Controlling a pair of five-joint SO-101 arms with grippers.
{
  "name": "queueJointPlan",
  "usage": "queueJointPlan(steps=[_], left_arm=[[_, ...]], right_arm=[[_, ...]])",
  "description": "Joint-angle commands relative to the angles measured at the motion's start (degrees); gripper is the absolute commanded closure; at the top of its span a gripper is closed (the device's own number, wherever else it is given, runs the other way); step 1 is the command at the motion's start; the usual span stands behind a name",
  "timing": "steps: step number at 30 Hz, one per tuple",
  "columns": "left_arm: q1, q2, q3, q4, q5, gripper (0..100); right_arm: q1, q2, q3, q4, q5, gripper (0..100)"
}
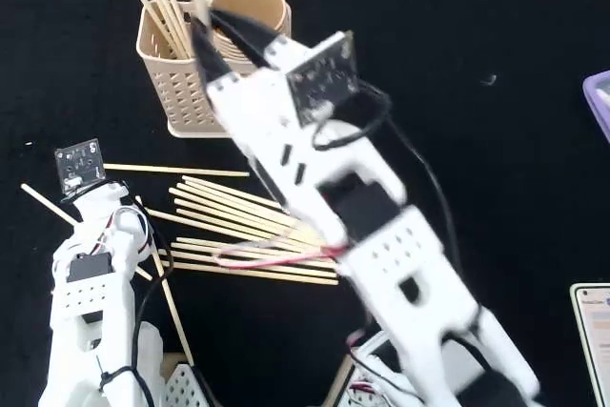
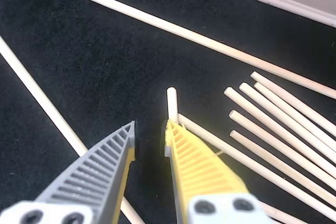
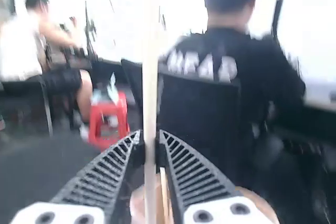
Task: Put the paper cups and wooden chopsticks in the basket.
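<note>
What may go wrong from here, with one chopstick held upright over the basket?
1. The chopstick stands upright in the shut right jaws above the basket, already crowded with sticks and paper cups; released, it may catch and fall outside.
2. The end of one loose stick lies at a tip of the open left jaws, not between them; closing may only push it.
</note>
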Motion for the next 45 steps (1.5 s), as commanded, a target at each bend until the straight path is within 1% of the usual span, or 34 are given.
queueJointPlan(steps=[1,6,10,16,21,24,27,30,32,35,39,42,45], left_arm=[[0.66,-1.05,-0.75,-1.23,-0.26,90],[0.66,-1.05,-0.04,-2.46,-0.26,90],[0.66,-1.05,0.04,-2.46,-0.26,90],[0.66,-1.05,0.04,-2.46,-0.26,90],[0.66,-1.05,0.04,-2.46,-0.26,90],[0.66,-1.05,0.04,-2.46,-0.26,90],[0.66,-1.05,-0.04,-2.46,-0.26,90],[0.66,-1.05,-0.04,-2.46,-0.26,90],[0.66,-1.05,-0.04,-2.46,-0.26,90],[0.66,-1.05,0.04,-2.46,-0.26,90],[0.66,-1.05,0.04,-2.46,-0.26,90],[0.66,-1.05,0.04,-2.46,-0.26,90],[0.66,-1.05,0.04,-2.46,-0.26,90]], right_arm=[[-0.88,9.63,-10.59,-6.51,-0.79,98.8],[-0.88,25.63,-24.31,-6.59,-0.79,98.8],[0.62,35.21,-30.81,-6.59,-1.05,98.8],[1.14,46.11,-34.07,-6.86,-0.79,98.7],[1.23,50.59,-33.89,-6.59,-0.79,98.7],[1.93,50.77,-33.54,-4.75,-0.97,98.5],[2.11,50.77,-34.86,2.02,-1.05,97.2],[2.11,50.77,-35.47,6.51,-1.05,88.4],[2.11,50.77,-35.82,7.82,-1.14,84.6],[2.11,49.80,-36.09,7.91,-0.97,86.1],[2.11,44.09,-36.26,9.58,-0.88,90.3],[1.67,37.14,-36.26,17.58,-0.88,91.7],[0.00,28.62,-36.26,32.53,-0.79,91.7]])
